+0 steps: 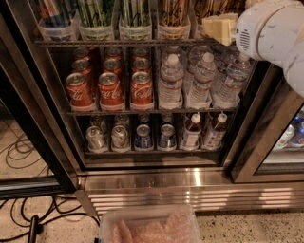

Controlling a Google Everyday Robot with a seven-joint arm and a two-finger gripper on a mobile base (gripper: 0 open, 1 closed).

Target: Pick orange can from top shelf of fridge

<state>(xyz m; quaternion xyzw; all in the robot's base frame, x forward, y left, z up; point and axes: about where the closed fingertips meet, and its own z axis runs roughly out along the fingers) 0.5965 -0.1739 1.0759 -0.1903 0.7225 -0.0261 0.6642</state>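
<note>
The fridge [190,190] stands open in front of me, with dark frame and ribbed steel base. Its top shelf [109,43] is a thin wire rack carrying clear trays of tall cans, cut off by the picture's top edge. An orange can [173,12] with black scribbled lines stands in a tray right of centre; more orange cans [209,8] stand behind the gripper. My gripper [219,27], cream-coloured on a bulky white arm [270,33], reaches in from the right at top-shelf height, just right of that orange can's tray. It hides the shelf's right end.
Green-and-white striped cans [97,12] fill the two trays just left of the orange can's. Red cola cans [110,90] and water bottles [171,83] stand on the middle rack, small cans [142,137] below. A door frame [266,142] angles out on the right. A clear tub [147,228] and cables [28,209] lie on the floor.
</note>
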